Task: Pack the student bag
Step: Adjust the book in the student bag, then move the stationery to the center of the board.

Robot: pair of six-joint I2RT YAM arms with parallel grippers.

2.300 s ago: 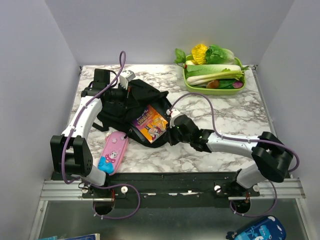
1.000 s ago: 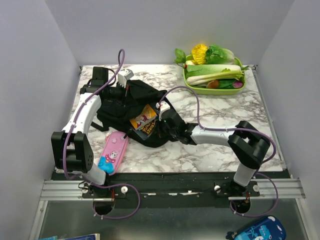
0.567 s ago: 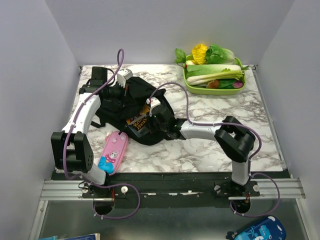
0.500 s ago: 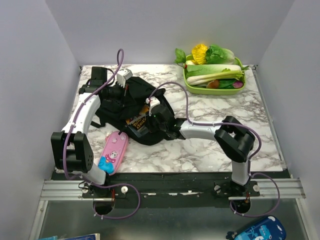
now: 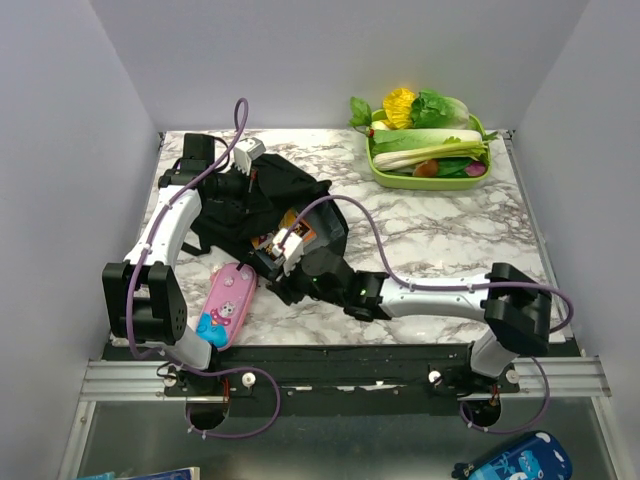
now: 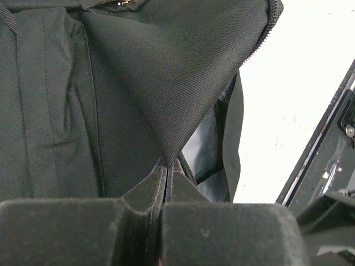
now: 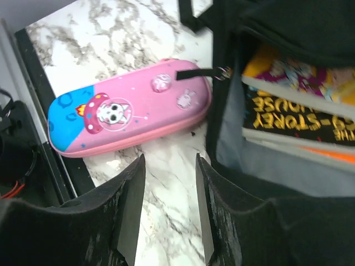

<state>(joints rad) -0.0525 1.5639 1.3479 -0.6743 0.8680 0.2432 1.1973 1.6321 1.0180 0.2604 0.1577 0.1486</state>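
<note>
Student bag (image 5: 285, 185) lies flat on the left-centre tabletop (image 5: 450, 230). It's soft, floppy fabric and will likely sag and fold, so grab the zip edge or a strap, not a panel. Your left gripper (image 6: 166, 166) is clamped on the mouth's fabric edge. Your right gripper (image 7: 169, 166) is partly open and empty, between the pink pencil case (image 7: 130, 113) and the mouth. The long axis looks far-to-near, slightly diagonal. The mouth faces near, with books (image 7: 299, 105) inside.

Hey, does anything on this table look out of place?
The green tray of vegetables at the far right corner seems odd among school things. The pink pencil case lies outside the student bag.
</note>
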